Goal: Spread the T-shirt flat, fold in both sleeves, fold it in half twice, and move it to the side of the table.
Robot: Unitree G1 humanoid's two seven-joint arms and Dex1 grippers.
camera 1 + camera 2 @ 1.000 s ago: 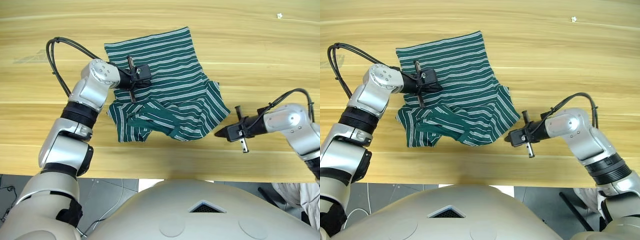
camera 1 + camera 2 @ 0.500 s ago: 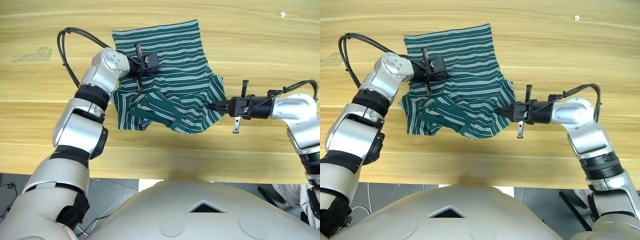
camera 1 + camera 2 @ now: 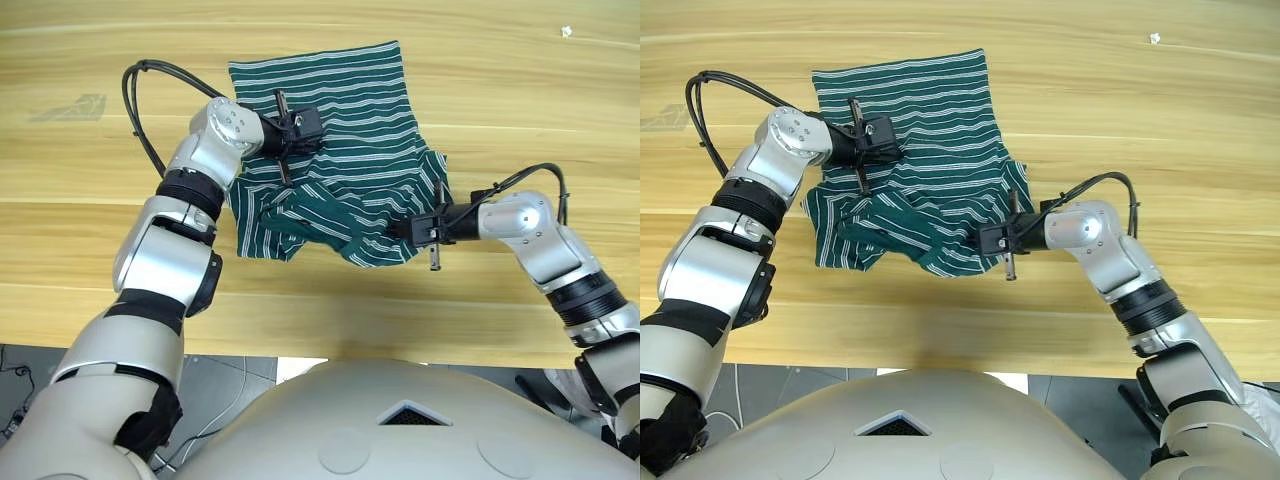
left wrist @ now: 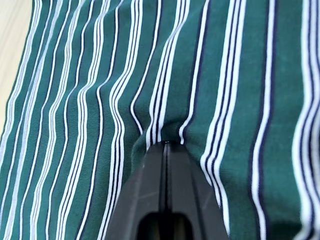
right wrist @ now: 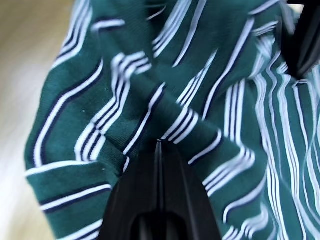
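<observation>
The T-shirt [image 3: 345,150] lies on the wooden table [image 3: 520,90], a little left of centre and in the upper half of the head-camera pictures. Both claws are on it. The left gripper [image 4: 166,150] sits on the shirt's upper-left part, well in from its left edge. Its fingers are pressed together, with a small pucker of striped cloth caught at their tip. The right gripper [image 5: 159,147] comes in from the right and meets the shirt at its lower-right corner. Its fingers are likewise closed tight, pinching a fold of the bunched fabric.

The shirt is dark green with thin white and navy stripes set in groups. Its upper part lies fairly smooth, ending in a straight edge towards the top of the frame. The lower part is rumpled, with folds heaped over one another and a thick roll of cloth running across towards the right claw.

A small white scrap [image 3: 567,31] lies on the table at the upper right, well apart from the shirt.
</observation>
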